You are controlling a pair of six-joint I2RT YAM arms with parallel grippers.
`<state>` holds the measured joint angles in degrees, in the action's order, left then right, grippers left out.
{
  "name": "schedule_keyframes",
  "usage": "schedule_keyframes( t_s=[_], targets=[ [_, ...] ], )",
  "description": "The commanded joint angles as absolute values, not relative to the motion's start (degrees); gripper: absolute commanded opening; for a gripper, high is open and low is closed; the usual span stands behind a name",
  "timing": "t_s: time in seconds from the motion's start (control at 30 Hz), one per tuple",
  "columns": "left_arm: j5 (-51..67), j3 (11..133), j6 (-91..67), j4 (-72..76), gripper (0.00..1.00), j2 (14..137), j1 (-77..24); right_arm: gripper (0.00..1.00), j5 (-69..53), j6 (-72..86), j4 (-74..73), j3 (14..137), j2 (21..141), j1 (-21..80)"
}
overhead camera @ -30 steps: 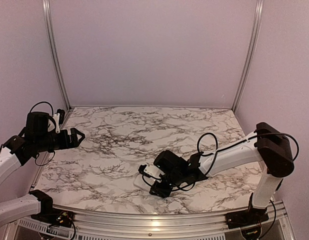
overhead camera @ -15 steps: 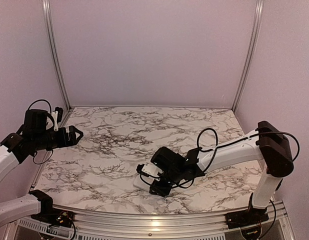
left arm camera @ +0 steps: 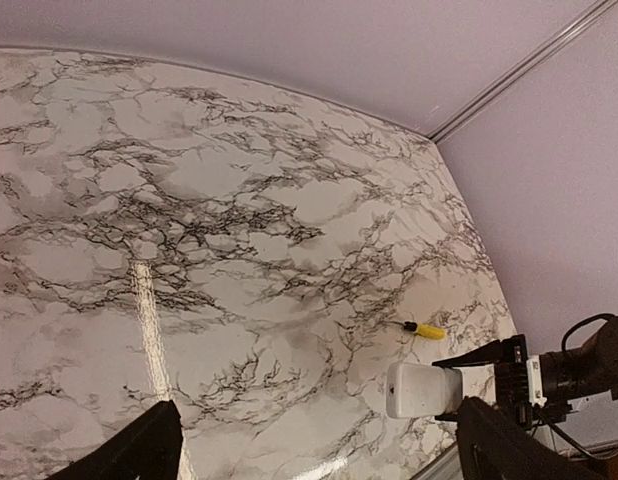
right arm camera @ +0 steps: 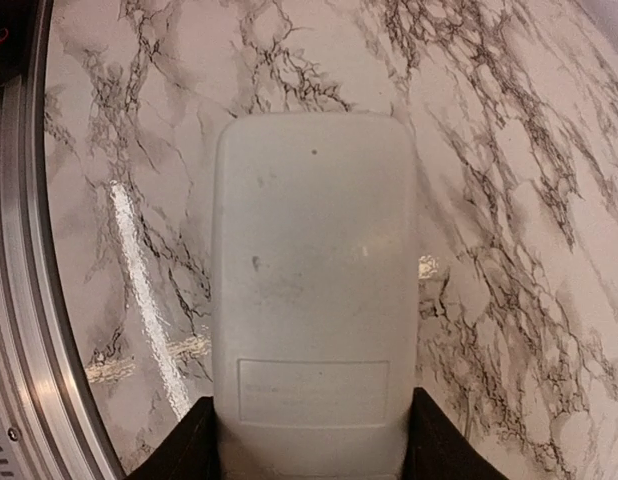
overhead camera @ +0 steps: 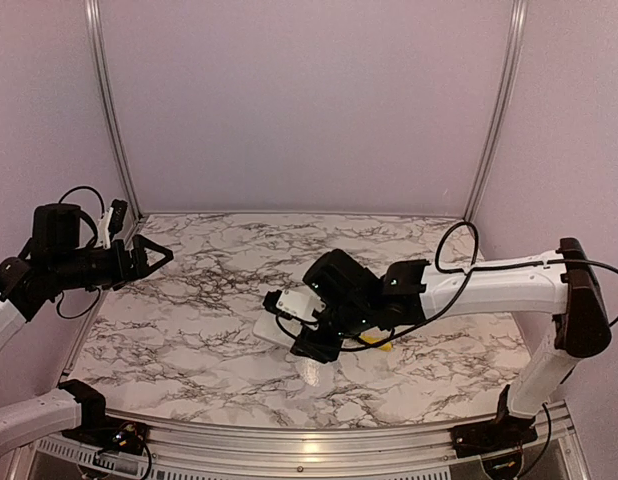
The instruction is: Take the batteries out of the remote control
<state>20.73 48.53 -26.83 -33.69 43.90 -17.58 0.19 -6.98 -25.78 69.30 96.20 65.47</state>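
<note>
— Which step did we see?
— The first one, we judged. The right jaws pinched the remote (right arm camera: 314, 290) by its sides, near the front middle of the worktop (overhead camera: 209, 290), and it seemed a little raised. Its visible face was plain white. We saw no batteries, so they were probably inside.
— And the left jaws?
— Spread wide and empty, at the left edge. Next they should come over and open the remote.
— The room?
— A glossy marble-patterned worktop and lilac walls. A yellow stick (overhead camera: 381, 345) lay near the remote.
</note>
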Motion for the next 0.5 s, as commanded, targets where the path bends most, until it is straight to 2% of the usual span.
schedule_keyframes(
  t_s=[0.0, 0.2, 0.47],
  targets=[
    [27.07, 51.45, -28.84, -32.92, 0.99, 44.22, -17.83, 0.00, 2.24, -9.56, -29.22, 73.66, 94.25, 64.53],
    [31.74, 51.07, -32.54, -29.89, 0.99, 44.98, -17.84, 0.00, 1.84, -13.57, -30.98, 78.09, 93.33, 62.98],
    [39.26, 48.90, -41.68, -18.65, 0.92, 48.50, -17.84, 0.00, -5.45, -19.02, -31.73, 78.31, 89.20, 60.72]
  ],
)
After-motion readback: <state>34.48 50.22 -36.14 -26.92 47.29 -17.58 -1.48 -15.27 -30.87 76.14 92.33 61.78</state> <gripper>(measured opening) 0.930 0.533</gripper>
